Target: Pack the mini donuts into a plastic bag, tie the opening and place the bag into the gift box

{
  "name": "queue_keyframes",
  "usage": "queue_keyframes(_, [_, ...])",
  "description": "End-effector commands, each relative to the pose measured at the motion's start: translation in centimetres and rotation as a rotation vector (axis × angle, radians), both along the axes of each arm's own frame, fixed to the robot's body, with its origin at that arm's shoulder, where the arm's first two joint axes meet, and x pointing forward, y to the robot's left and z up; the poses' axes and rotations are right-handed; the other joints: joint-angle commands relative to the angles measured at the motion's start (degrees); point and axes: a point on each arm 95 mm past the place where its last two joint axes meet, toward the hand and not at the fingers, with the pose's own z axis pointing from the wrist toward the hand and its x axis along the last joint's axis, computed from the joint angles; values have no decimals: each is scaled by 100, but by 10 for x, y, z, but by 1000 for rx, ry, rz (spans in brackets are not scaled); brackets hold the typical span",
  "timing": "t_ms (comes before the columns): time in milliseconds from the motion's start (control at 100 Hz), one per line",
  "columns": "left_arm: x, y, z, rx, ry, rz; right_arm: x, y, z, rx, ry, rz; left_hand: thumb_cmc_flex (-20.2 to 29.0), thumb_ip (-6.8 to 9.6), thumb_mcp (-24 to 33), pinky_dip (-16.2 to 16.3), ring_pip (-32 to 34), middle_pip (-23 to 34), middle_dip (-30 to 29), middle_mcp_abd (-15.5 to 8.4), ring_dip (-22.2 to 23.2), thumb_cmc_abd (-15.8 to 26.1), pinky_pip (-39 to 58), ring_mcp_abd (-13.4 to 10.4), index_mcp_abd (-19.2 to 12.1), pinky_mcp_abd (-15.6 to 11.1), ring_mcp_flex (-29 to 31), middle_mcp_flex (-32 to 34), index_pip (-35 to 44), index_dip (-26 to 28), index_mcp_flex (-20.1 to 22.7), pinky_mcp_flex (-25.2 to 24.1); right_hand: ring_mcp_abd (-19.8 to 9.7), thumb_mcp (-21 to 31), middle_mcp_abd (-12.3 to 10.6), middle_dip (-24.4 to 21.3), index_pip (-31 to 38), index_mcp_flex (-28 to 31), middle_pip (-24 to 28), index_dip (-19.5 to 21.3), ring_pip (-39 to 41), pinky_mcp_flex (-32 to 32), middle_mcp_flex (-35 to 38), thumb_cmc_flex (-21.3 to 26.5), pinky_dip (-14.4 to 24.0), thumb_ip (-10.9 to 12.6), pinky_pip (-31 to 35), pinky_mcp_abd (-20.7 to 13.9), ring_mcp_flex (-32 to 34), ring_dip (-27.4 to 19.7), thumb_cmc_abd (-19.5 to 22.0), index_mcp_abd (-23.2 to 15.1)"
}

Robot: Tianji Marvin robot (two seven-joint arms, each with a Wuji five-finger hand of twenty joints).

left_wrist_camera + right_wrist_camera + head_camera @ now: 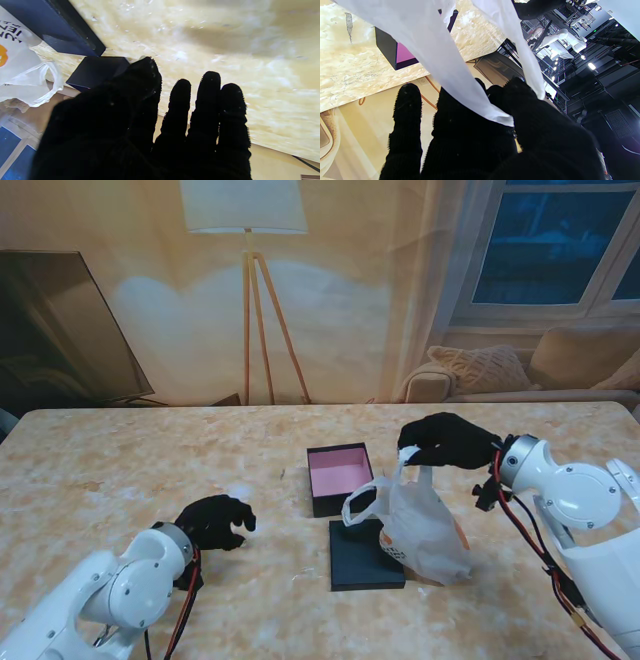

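White plastic is what your right hand (450,442) has: its fingers (460,117) are pinched on one handle strip of the bag (425,525), lifting it while the bag's belly sags on the dark lid (365,555) lying flat on the table (150,470). The other handle loop hangs free on the side toward your left hand. The open gift box (338,477), pink inside, sits just beyond the lid, farther from you and slightly left of the bag, so the carry would run away from you and a touch leftward. Your left hand (212,522) hovers well apart above the table, fingers (207,100) loosely curled and close together, holding nothing. Whether the donuts are inside, or the opening is tied, I cannot tell; the handles look untied. The right hand is plainly nearer.
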Motion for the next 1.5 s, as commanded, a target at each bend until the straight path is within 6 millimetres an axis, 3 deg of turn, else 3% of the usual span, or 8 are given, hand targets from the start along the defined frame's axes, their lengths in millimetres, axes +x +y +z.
queue_keyframes(0, [-6, 4, -5, 31, 18, 7, -1, 4, -5, 1, 21, 11, 157, -116, -122, -60, -99, -70, -47, -79, -60, 15, -42, 199, -137, 113, -152, -147, 66, 76, -23, -123, -73, 1876, -352, -15, 1323, 161, 156, 593, 110, -57, 22, 1345, 86, 335, 81, -32, -37, 87, -220, -2294])
queue_keyframes(130, [-12, 15, -12, 153, -10, 52, -1, 4, -5, 1, 24, 13, 123, -116, -246, 55, -226, -256, -133, -234, -127, 49, -15, 396, -333, 376, -221, -162, 121, 91, -56, -217, -72, 1876, -351, -17, 1324, 161, 152, 592, 106, -54, 21, 1342, 87, 334, 81, -27, -39, 85, -221, -2294])
queue_keyframes(420, [-26, 35, -22, 298, -61, 123, -1, 1, -3, 13, 18, 20, -59, -41, -176, 140, -447, -475, -258, -555, -256, 77, -157, 514, -634, 466, -457, -364, 128, 54, -160, -463, -73, 1881, -354, -16, 1324, 161, 151, 592, 104, -69, 27, 1345, 86, 335, 73, -28, -38, 86, -223, -2294])
queue_keyframes(610, [-41, 49, -21, 367, -71, 154, 6, 1, -4, 37, 29, 25, -206, 137, -13, 205, -524, -609, -370, -612, -325, 76, -241, 501, -691, 466, -465, -469, 65, -54, -209, -478, -72, 1879, -355, -13, 1324, 161, 149, 592, 106, -55, 28, 1342, 88, 333, 77, -26, -29, 89, -223, -2294])
queue_keyframes(690, [-47, 53, -22, 392, -70, 168, 10, 1, -5, 45, 38, 28, -327, 314, 138, 223, -559, -654, -420, -633, -357, 71, -281, 509, -692, 456, -471, -525, -5, -153, -255, -462, -70, 1879, -358, -13, 1324, 161, 147, 592, 104, -59, 26, 1342, 88, 335, 75, -22, -37, 90, -223, -2294])
queue_keyframes(1180, [-68, 71, -34, 473, -50, 253, 21, 2, -4, 78, 60, 52, -381, 316, 183, 180, -653, -803, -569, -666, -447, -63, -393, 550, -738, 509, -502, -767, -196, -345, -401, -402, -73, 1878, -355, -11, 1324, 161, 144, 592, 106, -61, 28, 1344, 91, 335, 74, -18, -33, 90, -226, -2294])
queue_keyframes(1490, [-74, 82, -42, 500, 16, 269, 20, 2, -4, 73, 61, 45, -416, 296, 283, -40, -774, -940, -757, -686, -632, -251, -619, 587, -777, 545, -507, -972, -407, -507, -587, -292, -69, 1880, -351, -8, 1324, 161, 142, 591, 107, -53, 32, 1342, 94, 334, 79, -19, -36, 94, -225, -2294])
